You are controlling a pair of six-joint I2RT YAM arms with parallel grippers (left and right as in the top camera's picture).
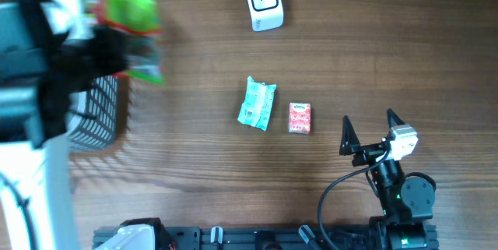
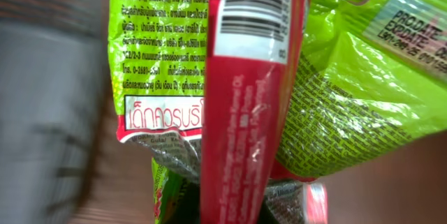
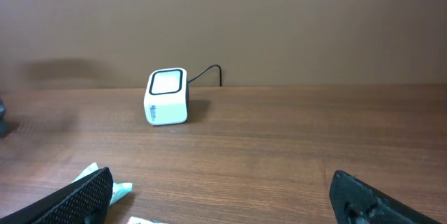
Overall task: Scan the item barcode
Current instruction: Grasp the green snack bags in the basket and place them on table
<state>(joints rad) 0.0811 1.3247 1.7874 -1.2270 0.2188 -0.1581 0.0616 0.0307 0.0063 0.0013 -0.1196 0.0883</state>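
A green and red snack packet (image 1: 128,16) hangs high over the table's far left, blurred, with my left gripper (image 1: 105,47) shut on it. In the left wrist view the packet (image 2: 328,91) fills the frame. A barcode (image 2: 251,8) shows on its red strip, and the packet hides my fingers. The white scanner (image 1: 264,2) stands at the back centre, its screen facing up, and it also shows as the scanner (image 3: 167,97) in the right wrist view. My right gripper (image 1: 372,129) rests open near the front right, with nothing between its fingers (image 3: 77,196).
A teal packet (image 1: 257,103) and a small red box (image 1: 300,117) lie side by side mid-table. A slatted basket (image 1: 97,114) stands at the left, under my raised left arm. The scanner's cable runs off the back edge.
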